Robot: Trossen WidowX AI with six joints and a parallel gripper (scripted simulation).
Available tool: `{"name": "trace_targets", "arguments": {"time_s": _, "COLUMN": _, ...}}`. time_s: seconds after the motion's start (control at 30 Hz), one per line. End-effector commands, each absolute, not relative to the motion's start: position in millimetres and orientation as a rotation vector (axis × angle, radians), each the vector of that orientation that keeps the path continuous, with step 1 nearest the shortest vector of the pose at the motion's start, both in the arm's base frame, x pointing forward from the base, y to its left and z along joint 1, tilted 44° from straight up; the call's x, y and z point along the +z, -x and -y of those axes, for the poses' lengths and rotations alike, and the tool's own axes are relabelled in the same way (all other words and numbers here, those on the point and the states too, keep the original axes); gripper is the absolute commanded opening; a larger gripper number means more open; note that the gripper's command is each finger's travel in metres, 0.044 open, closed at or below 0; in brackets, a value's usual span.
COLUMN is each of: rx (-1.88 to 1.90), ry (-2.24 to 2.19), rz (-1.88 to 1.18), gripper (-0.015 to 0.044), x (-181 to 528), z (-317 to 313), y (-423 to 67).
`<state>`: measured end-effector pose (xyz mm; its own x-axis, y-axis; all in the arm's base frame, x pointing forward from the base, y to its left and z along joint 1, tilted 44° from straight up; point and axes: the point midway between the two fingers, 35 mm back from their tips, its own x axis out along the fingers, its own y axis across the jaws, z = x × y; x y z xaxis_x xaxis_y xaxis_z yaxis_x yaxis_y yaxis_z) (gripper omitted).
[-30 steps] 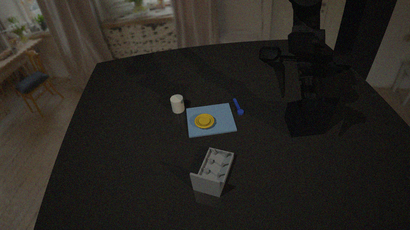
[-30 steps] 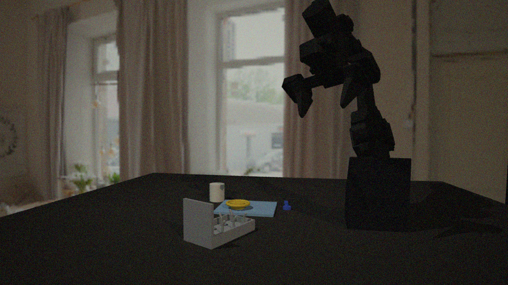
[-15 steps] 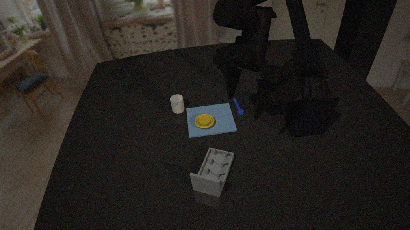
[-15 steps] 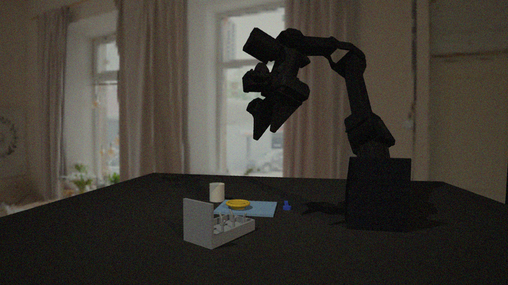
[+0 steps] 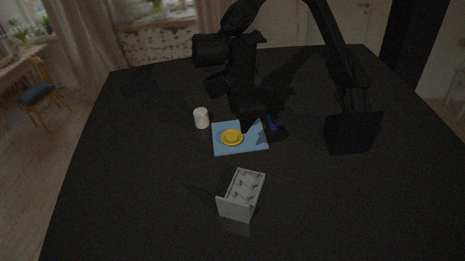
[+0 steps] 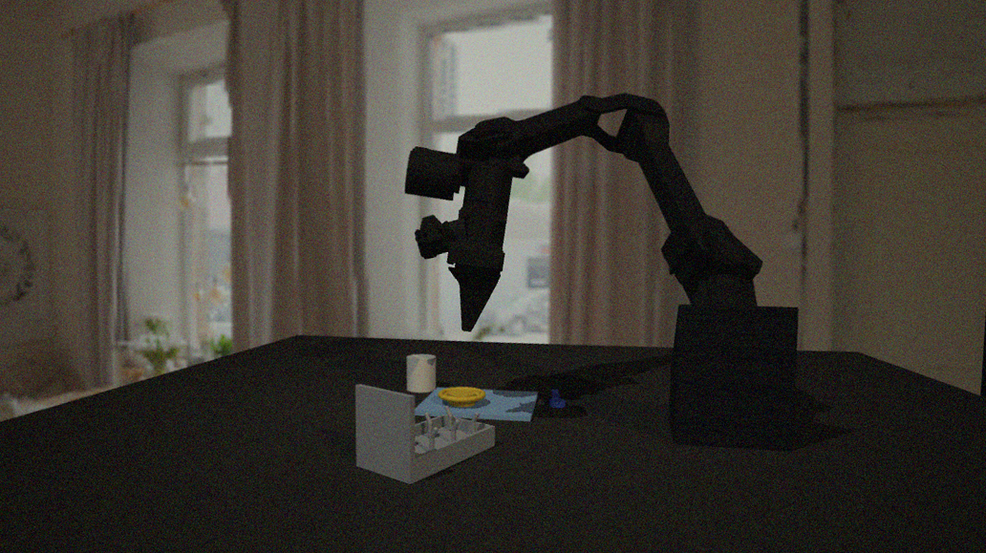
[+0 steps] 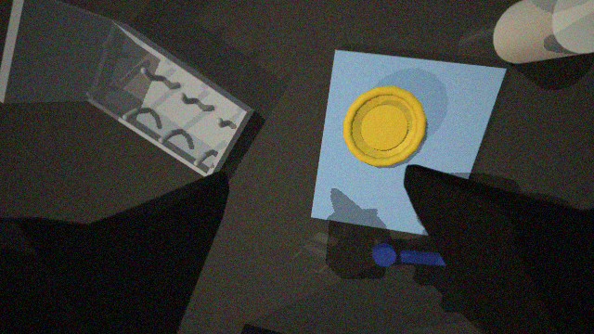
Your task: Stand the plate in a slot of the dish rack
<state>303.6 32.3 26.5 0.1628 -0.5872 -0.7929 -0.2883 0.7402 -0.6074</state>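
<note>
On the dark worktop [image 5: 334,237], going left to right in the top view, stand one white cylinder cup [image 5: 200,117], one light blue mat [image 5: 249,145] with one yellow plate [image 5: 232,137] lying flat on it, and one small blue spoon [image 5: 271,122] just off the mat's far right corner. Nearer than the mat, well apart from it, sits one grey dish rack [image 5: 233,209] with a tall end wall and short curved rails inside; no dish is in its slots. One black arm reaches over from its dark base [image 5: 365,144] at the right, and its claw [image 6: 475,317] hangs high above the mat, pointing down, with clear space between it and the plate. From the wrist view the claw's two fingers stand wide apart with nothing between them, and the plate [image 7: 384,125] lies beyond the fingertips, closer to the right-hand one and touching neither.
</note>
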Motion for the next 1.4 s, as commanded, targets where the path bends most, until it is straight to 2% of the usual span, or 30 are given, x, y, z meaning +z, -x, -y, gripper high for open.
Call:
{"name": "trace_targets", "arguments": {"time_s": 0.0, "rx": -0.389, "ry": 0.747, "rz": -1.458, "gripper": 0.0400, "x": 25, "z": 5, "y": -319}}
{"name": "trace_targets", "arguments": {"time_s": 0.13, "rx": -0.476, "ry": 0.733, "rz": -1.475, "gripper": 0.0400, "x": 25, "z": 29, "y": -329}}
{"name": "trace_targets", "arguments": {"time_s": 1.37, "rx": -0.477, "ry": 0.734, "rz": -1.475, "gripper": 0.0400, "x": -13, "z": 66, "y": -336}}
